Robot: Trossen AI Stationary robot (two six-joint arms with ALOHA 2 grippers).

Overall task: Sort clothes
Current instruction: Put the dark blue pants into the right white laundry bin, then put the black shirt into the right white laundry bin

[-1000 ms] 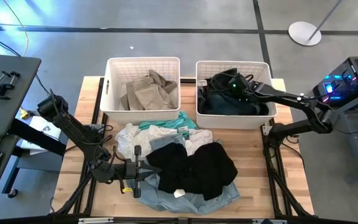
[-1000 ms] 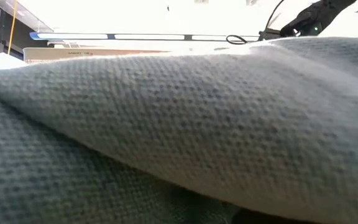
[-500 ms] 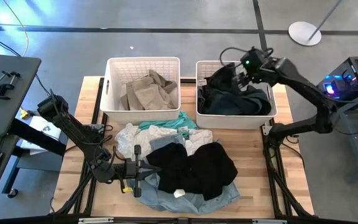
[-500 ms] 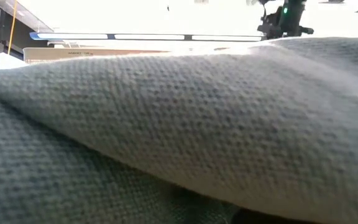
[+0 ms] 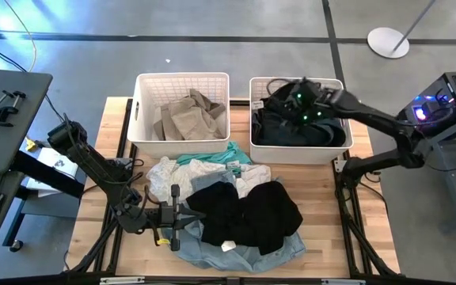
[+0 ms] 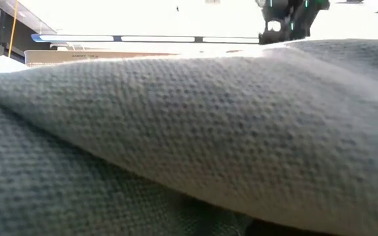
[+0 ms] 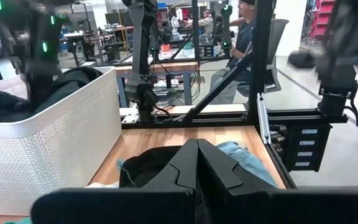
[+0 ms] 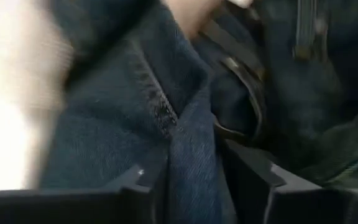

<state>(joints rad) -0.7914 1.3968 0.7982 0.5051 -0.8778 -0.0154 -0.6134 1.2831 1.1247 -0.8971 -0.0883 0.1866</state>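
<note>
While tan clothes (image 5: pixel 187 117) and dark clothes (image 5: pixel 291 127) fill the baskets (image 5: pixel 139 111), a mixed pile (image 5: pixel 232 210) waits on the table (image 5: pixel 339 226). Right gripper (image 5: pixel 301 107) pinches dark denim (image 8: pixel 185 137) over its basket; left gripper (image 5: pixel 176 215) rests clenched, empty.

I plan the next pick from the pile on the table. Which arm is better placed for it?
Probably the left. The left gripper rests shut at the pile's edge, beside the black garment. The right gripper is away over the right basket, with dark denim between its fingers.
</note>
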